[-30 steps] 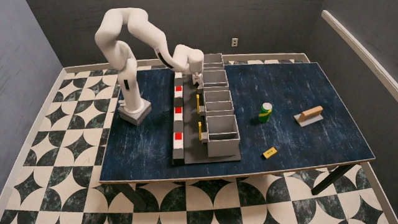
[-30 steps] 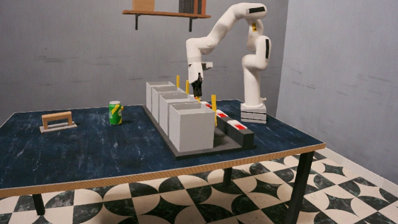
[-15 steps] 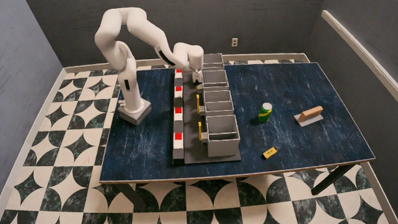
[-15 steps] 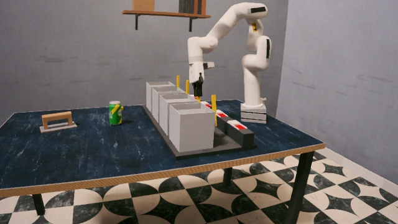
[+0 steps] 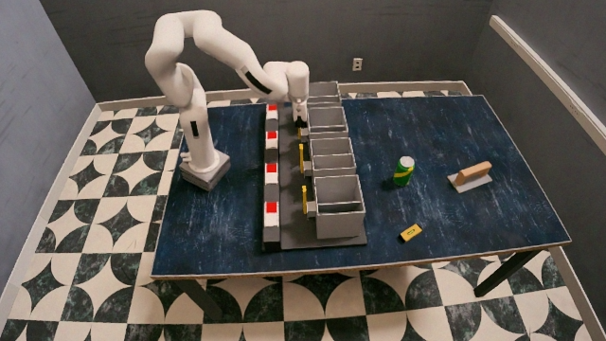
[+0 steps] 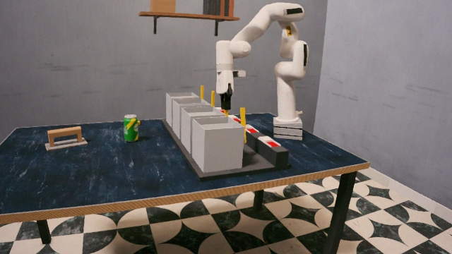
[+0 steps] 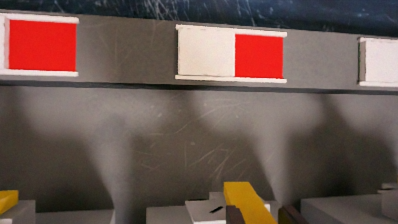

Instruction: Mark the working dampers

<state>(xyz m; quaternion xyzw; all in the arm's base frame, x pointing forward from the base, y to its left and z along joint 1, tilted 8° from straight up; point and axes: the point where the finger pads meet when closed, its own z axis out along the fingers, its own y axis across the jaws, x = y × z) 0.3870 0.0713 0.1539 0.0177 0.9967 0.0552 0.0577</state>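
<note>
Gripper (image 6: 226,104) fingers are clamped on a yellow lever (image 7: 245,200), the handle of the second damper (image 5: 327,120) from the far end of the row; in the wrist view the yellow bar rises between the two dark fingertips at the bottom edge. Four grey open-topped damper boxes stand in a line on a dark base plate (image 5: 322,239), to one side of the gripper as the top view shows it. Each box shows a grey partition across its interior and nothing else inside; the farthest damper (image 5: 323,89) lies just behind the gripper, the third damper (image 5: 332,156) and nearest damper (image 5: 338,204) run away from it toward the table's front edge, each with its own upright yellow lever. On the other side of the gripper runs a grey slider rail (image 5: 271,189) carrying four white-framed status windows, all showing red. The window straight ahead of the gripper in the wrist view (image 7: 231,54) is half white cover, half red. Farther out on the blue table (image 5: 473,227), well apart from the gripper, stand a green can (image 5: 403,170), a wooden-handled float (image 5: 470,176) and a small yellow level (image 5: 410,232).
</note>
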